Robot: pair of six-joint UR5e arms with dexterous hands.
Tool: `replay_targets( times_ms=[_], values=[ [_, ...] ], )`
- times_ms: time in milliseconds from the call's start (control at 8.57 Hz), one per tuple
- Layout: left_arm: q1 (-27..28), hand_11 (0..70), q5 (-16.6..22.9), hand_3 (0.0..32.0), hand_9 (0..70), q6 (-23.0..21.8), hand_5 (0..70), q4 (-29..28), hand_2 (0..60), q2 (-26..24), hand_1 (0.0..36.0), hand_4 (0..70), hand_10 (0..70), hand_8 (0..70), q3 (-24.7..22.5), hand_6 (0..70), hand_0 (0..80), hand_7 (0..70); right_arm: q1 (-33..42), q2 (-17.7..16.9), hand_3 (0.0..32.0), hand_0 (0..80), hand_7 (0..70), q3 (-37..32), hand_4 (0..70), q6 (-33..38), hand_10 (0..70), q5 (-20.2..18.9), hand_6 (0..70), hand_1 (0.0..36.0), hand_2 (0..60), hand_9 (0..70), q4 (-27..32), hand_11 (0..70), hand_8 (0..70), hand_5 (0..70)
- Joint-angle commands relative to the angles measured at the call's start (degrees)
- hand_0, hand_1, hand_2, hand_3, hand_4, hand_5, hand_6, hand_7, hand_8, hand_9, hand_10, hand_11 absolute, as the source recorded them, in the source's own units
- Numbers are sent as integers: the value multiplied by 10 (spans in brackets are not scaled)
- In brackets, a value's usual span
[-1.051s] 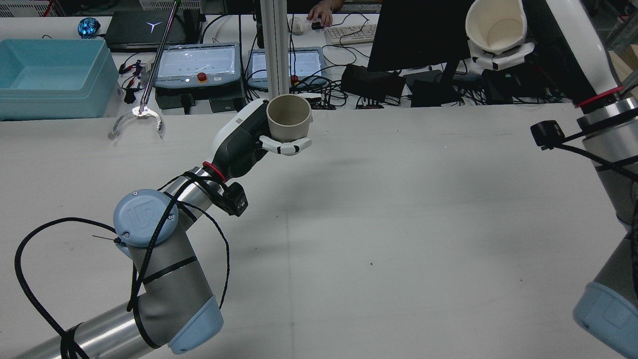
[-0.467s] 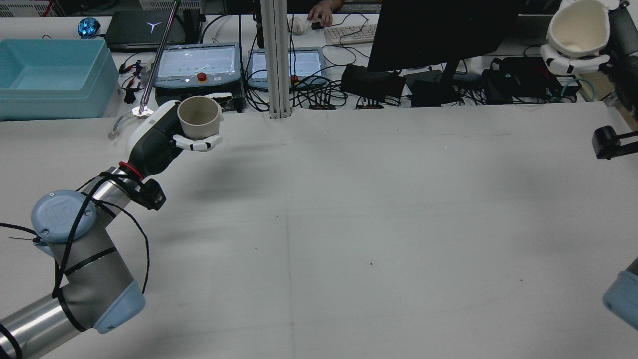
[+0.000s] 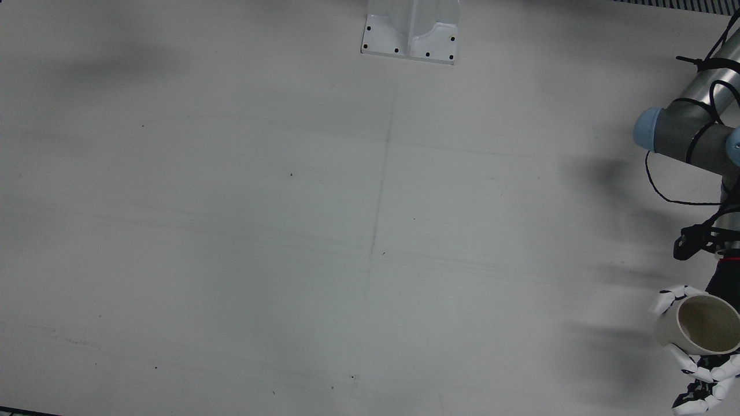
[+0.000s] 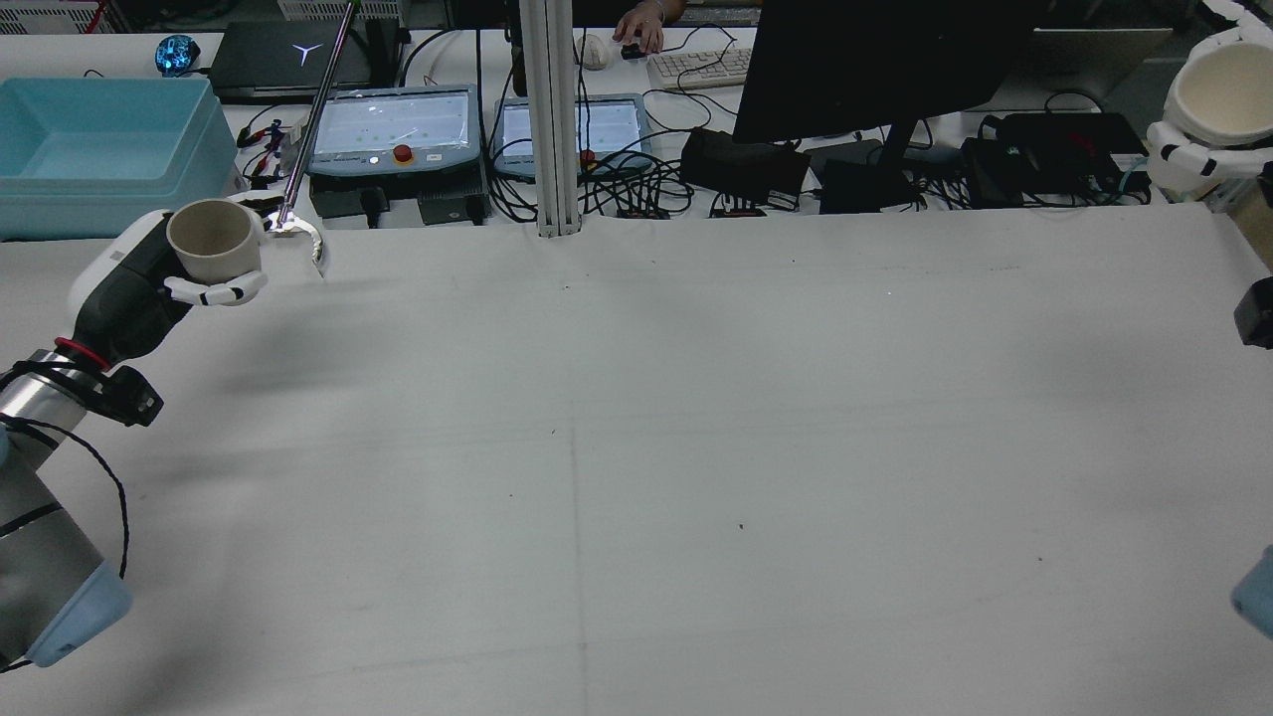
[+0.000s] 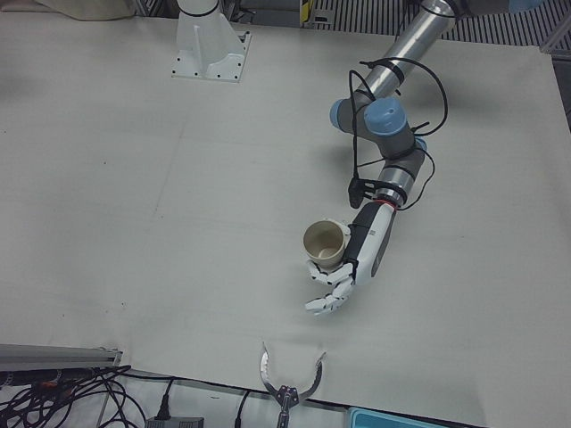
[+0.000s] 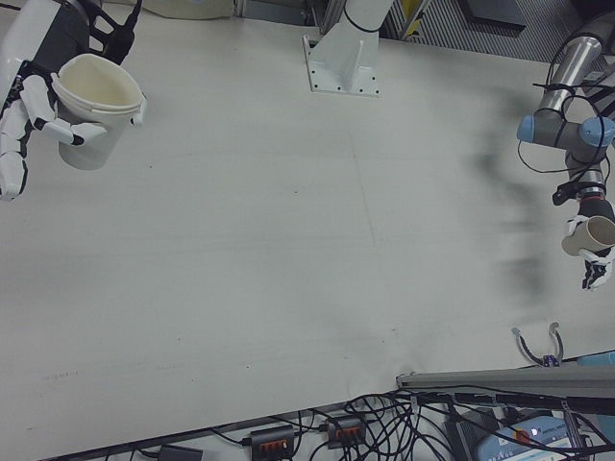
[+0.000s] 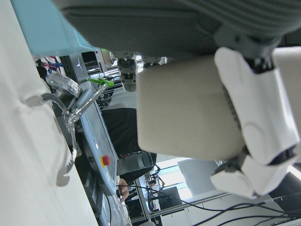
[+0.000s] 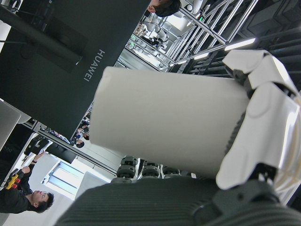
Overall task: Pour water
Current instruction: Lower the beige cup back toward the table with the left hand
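Observation:
My left hand [image 4: 134, 283] is shut on a beige cup [image 4: 212, 242] and holds it upright above the table's far left edge. The same cup shows in the front view [image 3: 696, 325], the left-front view [image 5: 326, 242] and the left hand view [image 7: 188, 113]. My right hand [image 4: 1198, 159] is shut on a white cup [image 4: 1225, 89], raised high at the far right with its mouth tilted toward the camera. That cup also shows in the right-front view [image 6: 91, 106] and the right hand view [image 8: 164, 127]. I cannot see water in either cup.
A blue bin [image 4: 99, 149] stands behind the table at the far left. A reach-grabber tool [image 4: 288, 224] lies at the table's back edge beside my left hand. A metal post [image 4: 552, 119], two pendants [image 4: 393, 129] and a monitor [image 4: 875, 60] line the back.
Both arms have swung apart. My left hand carried the beige cup from the back centre to the far left. My right hand carried the white cup further right, near the view's edge.

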Motion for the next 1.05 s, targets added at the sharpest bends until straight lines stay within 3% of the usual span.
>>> replay_targets(
  times_ms=[0, 350, 584, 817, 934],
  values=[
    [-5, 148, -54, 0, 184, -3, 700, -135, 433, 14, 128, 576, 100, 114, 127, 151, 462, 225, -1, -1, 0, 455, 109, -7, 241, 8, 68, -1, 45, 173, 402, 72, -1, 107, 30, 700],
    [14, 120, -56, 0, 137, -13, 700, -181, 284, 12, 91, 571, 82, 82, 203, 124, 460, 169, -1, 0, 0, 459, 104, -5, 244, 9, 70, -1, 41, 186, 430, 72, -5, 111, 31, 700],
    [31, 79, -56, 0, 63, -13, 700, -181, 200, 14, 78, 558, 53, 29, 207, 100, 464, 135, -3, 3, 0, 461, 106, -3, 240, 8, 68, -1, 41, 188, 422, 71, -5, 109, 30, 700],
    [33, 69, -67, 0, 53, -14, 664, -196, 82, 15, 54, 552, 46, 22, 218, 91, 467, 125, -2, 2, 0, 464, 107, -2, 242, 9, 67, -1, 42, 192, 426, 69, -6, 108, 28, 700],
    [38, 68, -85, 0, 55, -19, 661, -207, 68, 16, 51, 546, 46, 23, 227, 89, 467, 125, -2, 2, 0, 464, 108, 0, 242, 9, 67, -1, 42, 194, 425, 69, -6, 108, 28, 700]
  ],
)
